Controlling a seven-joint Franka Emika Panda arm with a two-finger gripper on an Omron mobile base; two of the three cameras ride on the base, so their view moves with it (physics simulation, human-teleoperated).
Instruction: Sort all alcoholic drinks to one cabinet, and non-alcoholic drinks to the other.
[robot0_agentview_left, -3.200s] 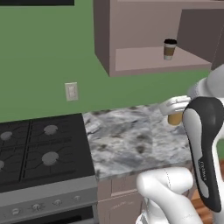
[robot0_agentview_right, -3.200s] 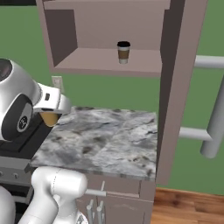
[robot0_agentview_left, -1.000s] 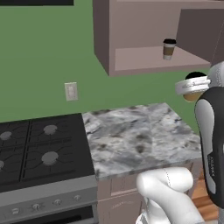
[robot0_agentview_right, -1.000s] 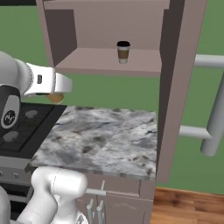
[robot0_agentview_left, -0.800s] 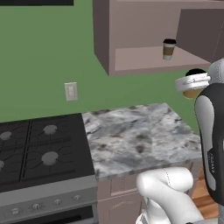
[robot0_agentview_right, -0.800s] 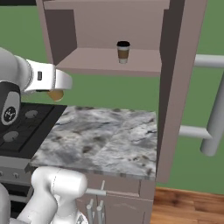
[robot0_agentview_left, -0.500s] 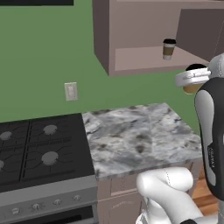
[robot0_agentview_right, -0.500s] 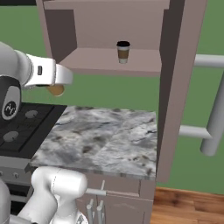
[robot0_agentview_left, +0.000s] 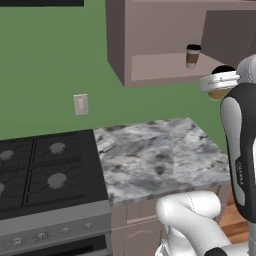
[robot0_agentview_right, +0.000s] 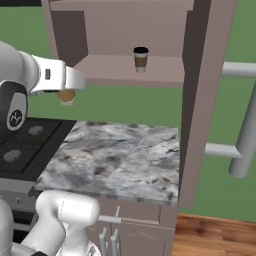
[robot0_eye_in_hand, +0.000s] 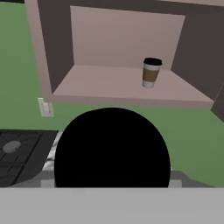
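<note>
A small tan cup with a black lid hangs in the air just below and in front of the open wall cabinet, with my gripper shut on it. From the right, the held cup sits under my white hand, left of the cabinet shelf. Its black lid looms large in the hand view and hides my fingertips. A second tan cup stands upright on the shelf, right of centre. The alcoholic drinks and the other cabinet are out of view.
A marble counter lies below the cabinet, with a black stove to its left. The cabinet door stands open on the right, its grey bar handle jutting out. A wall outlet is on the green wall.
My hand has risen with the tan cup from just above the counter to nearly shelf height. The cup on the shelf has not moved.
</note>
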